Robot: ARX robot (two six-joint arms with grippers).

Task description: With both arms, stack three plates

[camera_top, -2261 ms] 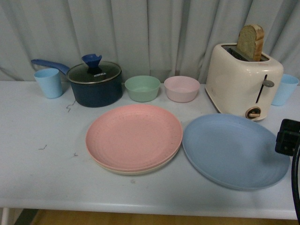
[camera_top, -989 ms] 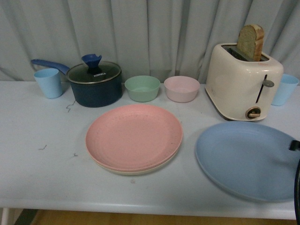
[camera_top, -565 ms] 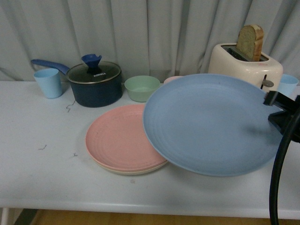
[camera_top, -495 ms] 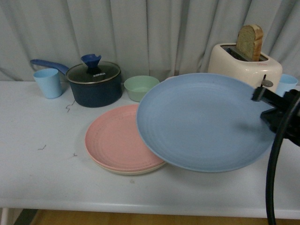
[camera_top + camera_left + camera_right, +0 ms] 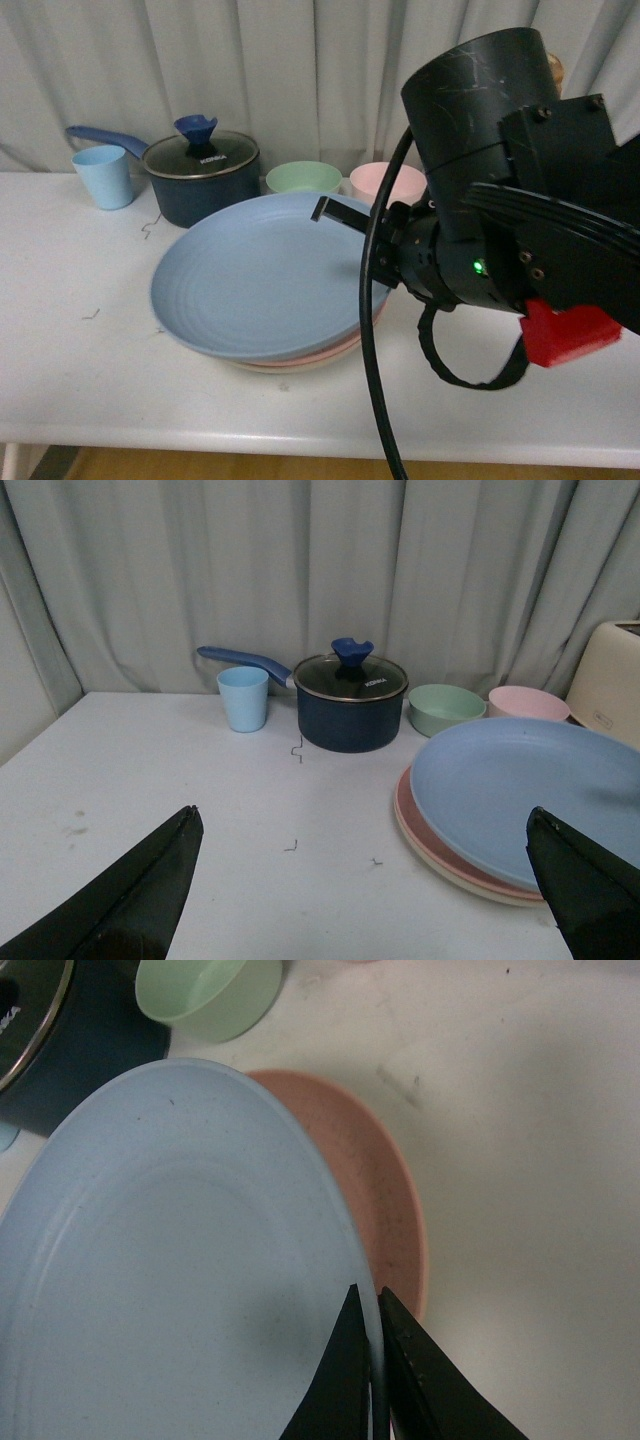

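The light blue plate (image 5: 255,275) hangs slightly tilted just over the speckled pink plate (image 5: 325,353), which lies on the beige plate (image 5: 290,367) at the table's middle. My right gripper (image 5: 328,210) is shut on the blue plate's far right rim. In the right wrist view, my right gripper (image 5: 368,1292) pinches the rim of the blue plate (image 5: 180,1280) above the pink plate (image 5: 385,1195). My left gripper (image 5: 362,815) stands open over bare table, left of the stack, with the blue plate (image 5: 530,780) beside its one finger.
Along the back stand a light blue cup (image 5: 103,176), a dark lidded pot (image 5: 200,185), a green bowl (image 5: 303,178) and a pink bowl (image 5: 385,182). The right arm's bulk (image 5: 520,230) hides the table's right side. A cream toaster (image 5: 612,680) is at the far right.
The right arm has lifted the blue plate from the table's right side and carried it left, over the pink plate. The arm now fills the right of the front view.
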